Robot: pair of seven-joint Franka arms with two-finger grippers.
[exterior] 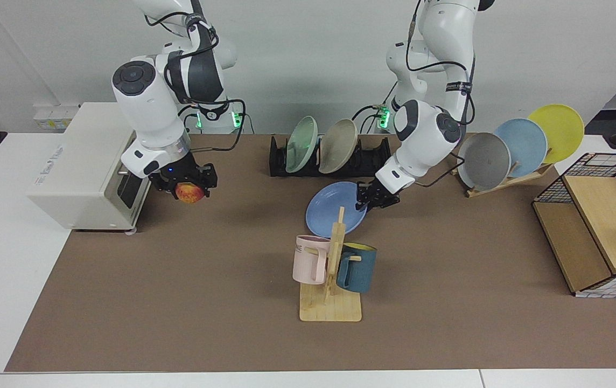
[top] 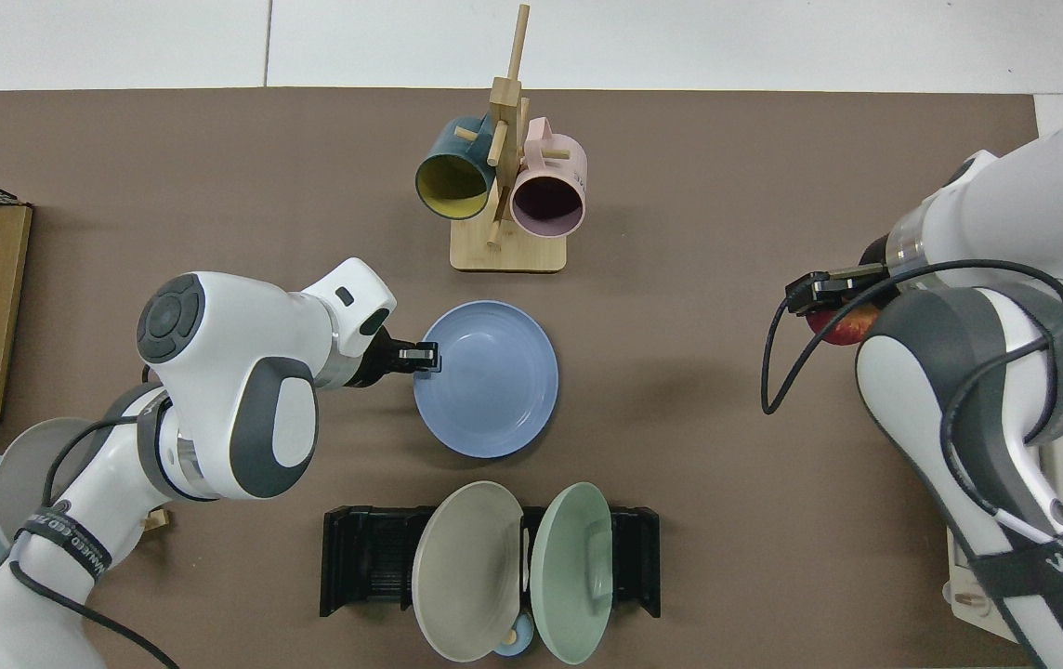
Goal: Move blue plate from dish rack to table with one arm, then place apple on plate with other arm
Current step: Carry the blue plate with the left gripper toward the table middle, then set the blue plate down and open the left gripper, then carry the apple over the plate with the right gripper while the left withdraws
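Observation:
The blue plate (exterior: 334, 209) (top: 487, 377) lies nearly flat, low over the brown table (exterior: 179, 302) between the black dish rack (exterior: 378, 156) (top: 360, 557) and the mug stand. My left gripper (exterior: 368, 200) (top: 422, 354) is opening at the plate's rim, on the side toward the wooden plate rack. My right gripper (exterior: 189, 189) (top: 831, 299) hangs above the table beside the white box, shut on the red and yellow apple (exterior: 190, 193) (top: 843, 325). In the top view the right arm hides most of the apple.
The dish rack holds a green plate (exterior: 301, 144) and a beige plate (exterior: 338, 145). A wooden mug stand (exterior: 331, 302) with pink and dark blue mugs stands just in front of the blue plate. A slanted wooden rack with grey (exterior: 484, 160), pale blue and yellow plates and a wire-sided crate (exterior: 599, 226) stand at the right.

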